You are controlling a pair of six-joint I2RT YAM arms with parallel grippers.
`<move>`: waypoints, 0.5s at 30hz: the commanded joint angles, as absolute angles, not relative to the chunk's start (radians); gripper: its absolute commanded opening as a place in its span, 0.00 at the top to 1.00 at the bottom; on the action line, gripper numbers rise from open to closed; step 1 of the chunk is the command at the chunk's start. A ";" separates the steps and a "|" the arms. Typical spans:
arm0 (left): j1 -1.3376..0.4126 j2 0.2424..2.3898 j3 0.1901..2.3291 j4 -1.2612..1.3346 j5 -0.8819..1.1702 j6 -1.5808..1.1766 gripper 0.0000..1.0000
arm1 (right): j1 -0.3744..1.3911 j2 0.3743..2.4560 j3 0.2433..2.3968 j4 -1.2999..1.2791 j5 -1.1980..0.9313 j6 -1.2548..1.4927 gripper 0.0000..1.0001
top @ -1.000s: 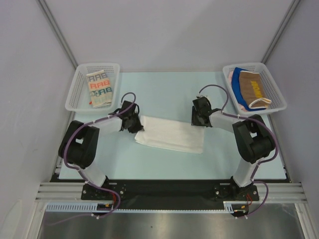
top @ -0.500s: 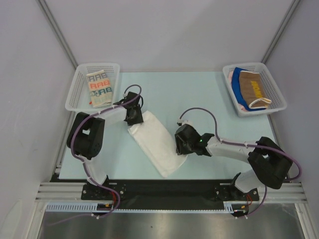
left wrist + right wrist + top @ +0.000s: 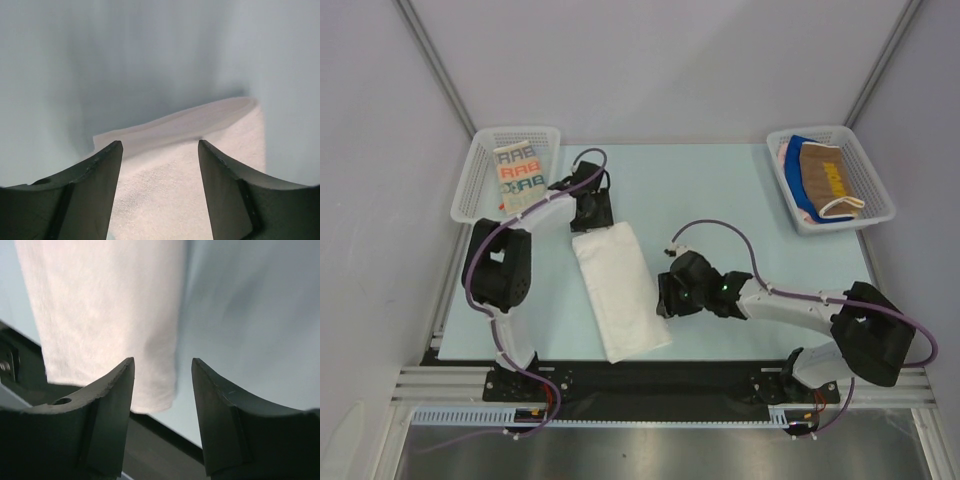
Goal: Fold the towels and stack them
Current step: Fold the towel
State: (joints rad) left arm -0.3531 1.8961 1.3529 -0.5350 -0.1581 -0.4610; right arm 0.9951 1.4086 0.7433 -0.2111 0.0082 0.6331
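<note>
Top external view shows the white towel (image 3: 620, 290) folded into a long strip on the counter (image 3: 740, 190), with its near end at the counter's front edge. The left fingers (image 3: 85, 195) stand apart over its far end and hold nothing. The right fingers (image 3: 95, 420) are also apart, beside its near right edge, and empty. I think a careless push could slide the near end off the front edge, or a shallow pinch could take only the upper layer and open the fold. The left basket (image 3: 470, 185) holds a lettered towel (image 3: 520, 178) and the right basket (image 3: 885, 215) a brown towel (image 3: 825, 178). The left arm stands between strip and left basket.
</note>
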 commanded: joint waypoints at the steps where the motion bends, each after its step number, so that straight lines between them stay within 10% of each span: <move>1: -0.330 1.844 1.454 -0.600 -0.189 -0.456 0.31 | 0.872 1.361 0.816 -0.218 -0.046 0.557 0.44; 15: -0.327 1.658 1.116 -0.437 0.037 -0.672 0.42 | 0.546 2.009 1.388 -0.020 -0.497 0.422 0.29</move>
